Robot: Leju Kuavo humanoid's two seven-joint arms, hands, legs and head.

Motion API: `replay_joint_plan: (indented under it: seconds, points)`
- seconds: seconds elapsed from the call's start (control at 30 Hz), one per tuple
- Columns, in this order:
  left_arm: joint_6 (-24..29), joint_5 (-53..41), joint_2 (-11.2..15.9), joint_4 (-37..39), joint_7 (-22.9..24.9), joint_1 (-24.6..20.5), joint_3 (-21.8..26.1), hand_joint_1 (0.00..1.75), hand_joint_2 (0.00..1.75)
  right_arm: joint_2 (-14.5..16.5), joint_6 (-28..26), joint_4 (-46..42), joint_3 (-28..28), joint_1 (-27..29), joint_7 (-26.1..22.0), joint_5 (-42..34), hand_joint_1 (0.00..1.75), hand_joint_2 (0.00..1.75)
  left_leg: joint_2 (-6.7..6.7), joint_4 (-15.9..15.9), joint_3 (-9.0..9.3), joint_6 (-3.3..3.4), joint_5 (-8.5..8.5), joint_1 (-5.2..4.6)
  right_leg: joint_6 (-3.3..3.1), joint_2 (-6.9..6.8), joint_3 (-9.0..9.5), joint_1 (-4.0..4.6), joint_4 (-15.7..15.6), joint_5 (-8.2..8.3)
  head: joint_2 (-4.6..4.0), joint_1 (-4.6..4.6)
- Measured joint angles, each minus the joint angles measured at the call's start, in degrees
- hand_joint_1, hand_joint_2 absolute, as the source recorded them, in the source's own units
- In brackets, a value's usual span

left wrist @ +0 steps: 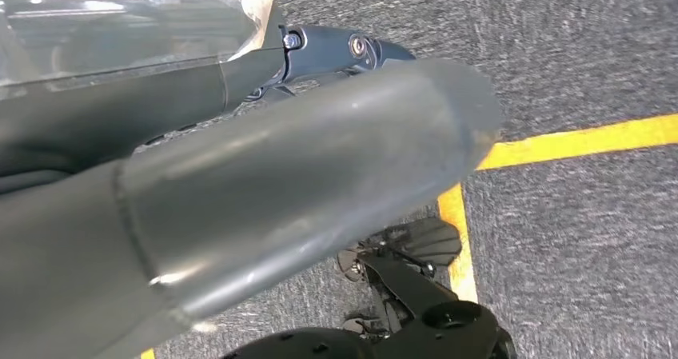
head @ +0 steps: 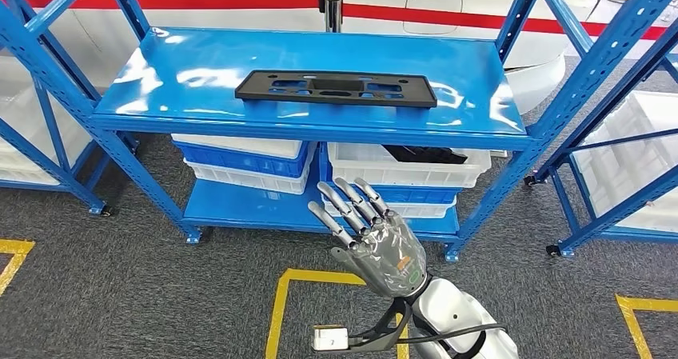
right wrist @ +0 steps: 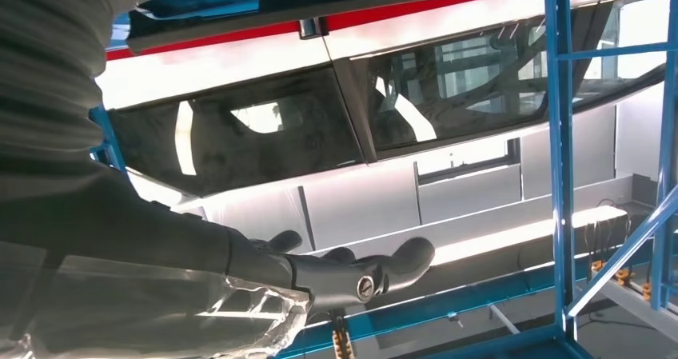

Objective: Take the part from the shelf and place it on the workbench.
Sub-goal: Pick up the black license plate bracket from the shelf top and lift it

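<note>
Blue shelf (head: 200,63) straight ahead, top deck glossy, white and blue bins (head: 240,157) stacked on the lower deck. Black flat part (head: 336,87) lying flat on the top deck, roughly mid-width, nearer the front edge than the back, touching nothing else. Grey carpet with yellow floor marking (head: 281,303) below.

Right hand (head: 369,235) raised in front of the shelf, below the top deck's front edge, well apart from the part; fingers spread and extended, palm empty, holding nothing. Right wrist view agrees: fingers (right wrist: 400,259) stretched out, nothing between them.

Left hand (left wrist: 240,191) hanging low over the floor; thick grey thumb blocks most of that view, fingers hidden, so can't tell how far open or whether anything is held, though nothing visible in it.

Progress: early. Part untouched on shelf, no grasp yet. Left to do: reach up over the front edge, grip the part, lift off, carry to workbench, set down. Workbench location unknown from here
</note>
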Motion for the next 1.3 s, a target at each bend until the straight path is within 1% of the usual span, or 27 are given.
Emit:
replay_joint_plan:
  seconds: [0.03, 0.07, 0.13, 0.17, 0.2, 0.23, 0.3, 0.33, 0.37, 0.4, 0.5, 0.57, 0.63, 0.67, 0.7, 0.73, 0.77, 0.83, 0.87, 0.9, 0.97, 1.03, 1.07, 1.17, 1.2, 1.23, 1.3]
  points:
    - [-0.01, -0.02, 0.01, 0.0, -0.03, 0.02, 0.0, 0.0, 0.0, -0.02, 0.03, -0.13, -0.04, -0.03, 0.12, -0.01, 0.0, 1.75, 0.0, -0.37, 0.32, 0.38, 0.08, 0.13, 0.01, 0.0, -0.9, 0.04, 1.82, -0.85, 0.0, 0.07]
    - [-0.01, -0.02, 0.02, 0.01, -0.05, 0.02, 0.0, 0.0, 0.0, -0.04, 0.08, -0.21, -0.07, 0.0, 0.25, -0.02, 0.0, 1.75, 0.01, -0.61, 0.62, 0.72, 0.08, 0.25, -0.13, 0.02, -2.63, 0.02, 5.07, -2.13, 0.0, 0.14]
    - [-0.01, -0.02, 0.05, 0.01, -0.07, 0.01, 0.01, 0.0, 0.0, -0.11, 0.25, -0.26, -0.08, 0.21, 0.4, -0.05, 0.0, 1.75, -0.09, -0.66, 0.86, 1.14, -0.17, 0.19, -0.33, 0.07, -7.08, -0.1, 12.66, -4.5, 0.01, 0.24]
    - [0.0, -0.02, 0.06, 0.01, -0.07, 0.05, 0.02, 0.0, 0.0, -0.18, 0.35, -0.26, -0.08, 0.39, 0.44, -0.06, 0.0, 1.75, -0.18, -0.65, 1.0, 1.2, -0.33, 0.18, -0.13, 0.07, -8.89, -0.14, 15.21, -4.89, 0.01, 0.25]
    - [0.03, -0.02, 0.07, 0.01, -0.07, 0.12, 0.02, 0.0, 0.0, -0.26, 0.43, -0.26, -0.09, 0.52, 0.45, -0.08, 0.0, 1.75, -0.3, -0.63, 1.2, 1.16, -0.53, 0.17, 0.33, 0.07, -9.53, -0.19, 15.37, -4.2, 0.01, 0.28]
    - [0.06, -0.02, 0.07, 0.01, -0.07, 0.21, 0.02, 0.0, 0.0, -0.32, 0.49, -0.26, -0.09, 0.61, 0.47, -0.09, 0.0, 1.75, -0.44, -0.61, 1.48, 1.06, -0.76, 0.18, 0.88, 0.07, -9.29, -0.25, 13.83, -2.88, 0.01, 0.29]
    - [0.13, -0.02, 0.03, 0.02, -0.14, 0.45, 0.02, 0.0, 0.0, -0.43, 0.54, -0.26, -0.11, 0.67, 0.53, -0.14, 0.0, 1.75, -0.64, -0.55, 2.21, 0.64, -1.34, 0.15, 1.81, 0.05, -6.21, -0.47, 6.02, 1.09, 0.0, 0.35]
    - [0.15, -0.02, 0.01, 0.04, -0.22, 0.54, 0.02, 0.0, 0.0, -0.46, 0.55, -0.26, -0.11, 0.7, 0.58, -0.17, 0.0, 1.75, -0.74, -0.46, 2.47, 0.33, -1.72, 0.03, 1.74, 0.07, -4.77, -0.51, 2.83, 2.49, 0.0, 0.38]
    - [0.17, -0.02, 0.0, 0.05, -0.33, 0.64, 0.02, 0.0, 0.0, -0.51, 0.55, -0.27, -0.14, 0.76, 0.63, -0.21, 0.0, 1.75, -0.81, -0.37, 2.65, 0.02, -2.05, -0.08, 1.4, 0.1, -3.76, -0.5, 0.61, 3.39, 0.0, 0.38]
    - [0.2, -0.02, 0.01, 0.08, -0.45, 0.73, 0.02, 0.0, 0.0, -0.57, 0.55, -0.27, -0.18, 0.82, 0.69, -0.24, 0.0, 1.75, -0.85, -0.32, 2.71, -0.26, -2.3, -0.12, 0.87, 0.14, -3.41, -0.4, -0.05, 3.57, 0.0, 0.38]
    - [0.25, -0.02, 0.07, 0.1, -0.72, 0.98, 0.02, 0.0, 0.0, -0.63, 0.53, -0.3, -0.4, 0.93, 0.81, -0.27, 0.0, 1.75, -0.72, 0.36, 2.71, -1.17, -3.12, 0.29, -0.6, 0.19, -2.94, -0.55, -0.32, 3.52, 0.01, 0.3]
    - [0.26, -0.07, 0.07, 0.13, -0.85, 1.02, 0.0, 0.0, 0.0, -0.59, 0.49, -0.32, -0.54, 0.94, 0.89, -0.3, 0.0, 1.75, -0.41, 4.66, 0.89, -1.79, -5.47, 0.54, -1.47, 0.12, -2.4, -0.83, -0.52, 3.35, 0.01, 0.13]
    - [0.26, -0.13, 0.02, 0.15, -0.92, 1.1, -0.02, 0.0, 0.0, -0.58, 0.45, -0.31, -0.58, 0.97, 0.99, -0.34, 0.0, 1.75, -0.22, 12.67, -3.39, -2.27, -8.79, 0.69, -2.08, 0.06, -2.08, -0.72, -0.5, 3.02, 0.01, 0.0]
    - [0.26, -0.13, 0.03, 0.16, -0.92, 1.19, -0.02, 0.0, 0.0, -0.58, 0.45, -0.3, -0.59, 1.02, 1.04, -0.35, 0.0, 1.75, -0.21, 15.79, -5.4, -2.43, -9.57, 0.78, -2.17, 0.07, -1.96, -0.67, -0.5, 2.88, 0.01, 0.02]
    - [0.27, -0.13, 0.04, 0.16, -0.92, 1.28, -0.02, 0.0, 0.0, -0.58, 0.45, -0.3, -0.6, 1.06, 1.07, -0.37, 0.0, 1.75, -0.17, 17.08, -6.61, -2.5, -9.25, 0.84, -2.2, 0.12, -1.81, -0.64, -0.49, 2.72, 0.01, 0.01]
    - [0.27, -0.13, 0.05, 0.16, -0.92, 1.36, -0.02, 0.0, 0.0, -0.58, 0.45, -0.3, -0.6, 1.1, 1.1, -0.37, 0.0, 1.75, -0.11, 15.95, -6.6, -2.48, -7.7, 0.9, -2.16, 0.18, -1.56, -0.63, -0.49, 2.53, 0.01, -0.01]
    - [0.27, -0.13, 0.06, 0.16, -0.92, 1.4, -0.02, 0.0, 0.0, -0.58, 0.45, -0.3, -0.61, 1.13, 1.14, -0.38, 0.0, 1.75, -0.05, 12.85, -5.53, -2.36, -5.37, 0.93, -2.05, 0.24, -1.23, -0.64, -0.5, 2.31, 0.0, -0.01]
    - [0.27, -0.13, 0.09, 0.17, -0.91, 1.4, -0.02, 0.0, 0.0, -0.58, 0.43, -0.3, -0.64, 1.14, 1.21, -0.41, 0.0, 1.75, 0.05, 4.8, -2.13, -1.84, -1.22, 0.82, -1.62, 0.29, -0.62, -0.43, -0.47, 1.77, 0.0, 0.02]
    - [0.25, -0.16, 0.1, 0.17, -0.9, 1.38, -0.02, 0.0, 0.0, -0.57, 0.41, -0.3, -0.66, 1.13, 1.26, -0.47, 0.0, 1.75, 0.04, 2.19, -0.97, -1.57, -0.31, 0.67, -1.32, 0.29, -0.45, -0.29, -0.47, 1.53, 0.01, 0.07]
    - [0.22, -0.24, 0.12, 0.17, -0.83, 1.37, -0.02, 0.0, 0.0, -0.55, 0.39, -0.3, -0.67, 1.13, 1.33, -0.54, 0.0, 1.75, 0.02, 0.88, -0.39, -1.29, -0.13, 0.47, -1.01, 0.28, -0.39, -0.17, -0.5, 1.32, 0.01, 0.1]
    - [0.12, -0.54, 0.18, 0.17, -0.61, 1.34, -0.02, 0.0, 0.0, -0.49, 0.36, -0.32, -0.68, 1.11, 1.52, -0.66, 0.0, 1.75, -0.06, 0.5, -0.17, -0.69, -0.32, 0.17, -0.37, 0.19, -0.24, -0.03, -0.49, 1.05, 0.01, 0.14]
    - [-0.05, -0.77, 0.21, 0.18, -0.39, 1.22, -0.02, 0.0, 0.0, -0.46, 0.36, -0.34, -0.68, 1.1, 1.67, -0.69, 0.0, 1.75, -0.06, -0.14, 0.44, 0.06, -0.21, 0.22, 0.0, 0.06, -1.01, 0.02, 1.4, 0.21, 0.0, 0.18]
    - [-0.14, -0.81, 0.22, 0.18, -0.29, 1.1, -0.02, 0.0, 0.0, -0.46, 0.36, -0.35, -0.69, 1.11, 1.72, -0.69, 0.0, 1.75, -0.04, -0.44, 0.79, 0.42, -0.19, 0.32, -0.09, 0.04, -2.3, 0.02, 4.0, -0.88, 0.0, 0.27]
    - [-0.28, -0.87, 0.31, 0.19, -0.02, 0.78, -0.02, 0.0, 0.0, -0.51, 0.31, -0.32, -0.68, 1.46, 1.76, -0.7, 0.0, 1.75, -0.09, -0.52, 1.24, 1.04, -0.58, 0.28, -0.45, 0.09, -8.62, -0.17, 14.6, -4.59, 0.0, 0.52]
    - [-0.3, -0.87, 0.32, 0.19, 0.03, 0.75, -0.01, 0.0, 0.0, -0.54, 0.25, -0.3, -0.64, 1.59, 1.76, -0.7, 0.0, 1.75, -0.15, -0.5, 1.38, 1.04, -0.75, 0.27, -0.18, 0.09, -9.87, -0.2, 16.19, -4.65, 0.0, 0.54]
    - [-0.32, -0.86, 0.33, 0.19, 0.08, 0.75, -0.01, 0.0, 0.0, -0.55, 0.14, -0.28, -0.6, 1.65, 1.74, -0.7, 0.0, 1.75, -0.23, -0.47, 1.62, 0.96, -0.96, 0.28, 0.31, 0.09, -10.01, -0.26, 15.62, -3.74, 0.0, 0.57]
    - [-0.36, -0.78, 0.32, 0.19, 0.12, 0.76, 0.0, 0.0, 0.0, -0.56, -0.08, -0.25, -0.51, 1.61, 1.67, -0.74, 0.0, 1.75, -0.39, -0.4, 2.31, 0.57, -1.53, 0.3, 1.47, 0.07, -7.29, -0.53, 8.77, 0.05, 0.0, 0.6]
